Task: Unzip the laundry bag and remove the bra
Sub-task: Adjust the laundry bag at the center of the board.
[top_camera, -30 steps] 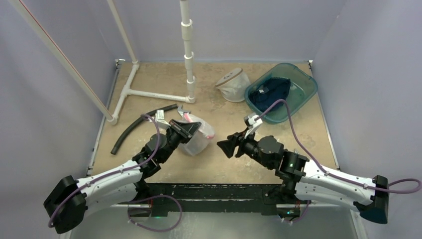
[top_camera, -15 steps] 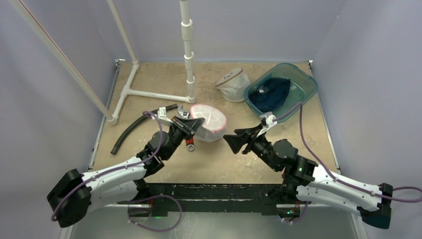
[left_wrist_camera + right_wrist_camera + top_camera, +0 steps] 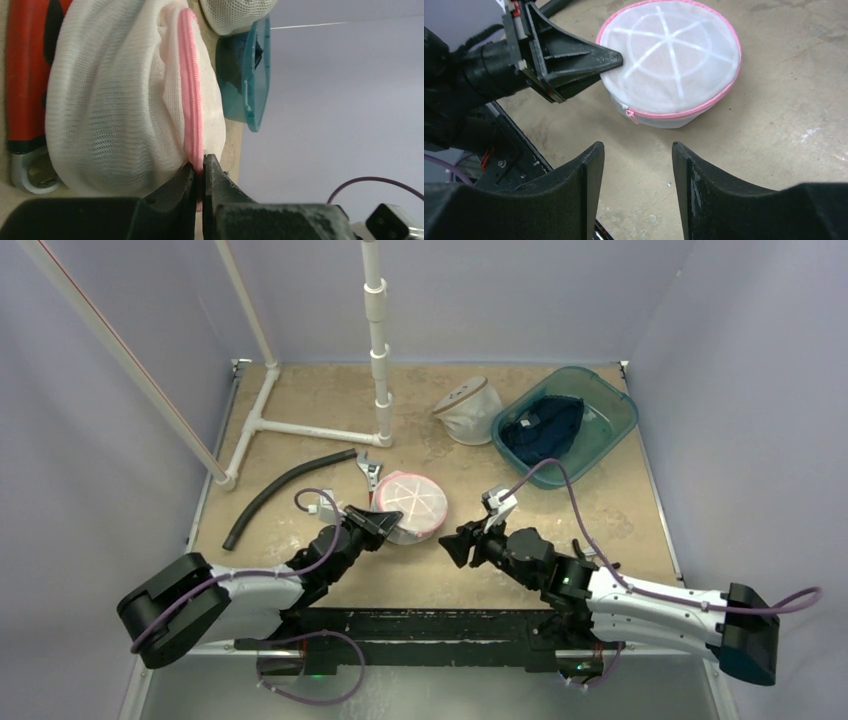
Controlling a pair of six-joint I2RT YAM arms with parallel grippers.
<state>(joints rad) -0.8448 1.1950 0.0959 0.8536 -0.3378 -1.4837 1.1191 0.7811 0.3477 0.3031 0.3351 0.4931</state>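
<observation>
Lowered the round white mesh laundry bag with pink zipper trim [image 3: 412,505] flat onto the tan tabletop [image 3: 310,400] since half a second ago, and brought the right gripper [image 3: 455,540] down. Pinching the pink trim at the bag's near-left rim with the left gripper [image 3: 201,172], clenched tight on it. Holding the right gripper spread and empty, near the bag's right side, not touching. Resting the bag face-up, mid-table, between both grippers. Cannot make out the bra through the mesh. Red-handled wrench [image 3: 372,472] just beside the bag's far-left edge; teal plastic tub [image 3: 612,430] well apart, far right.
</observation>
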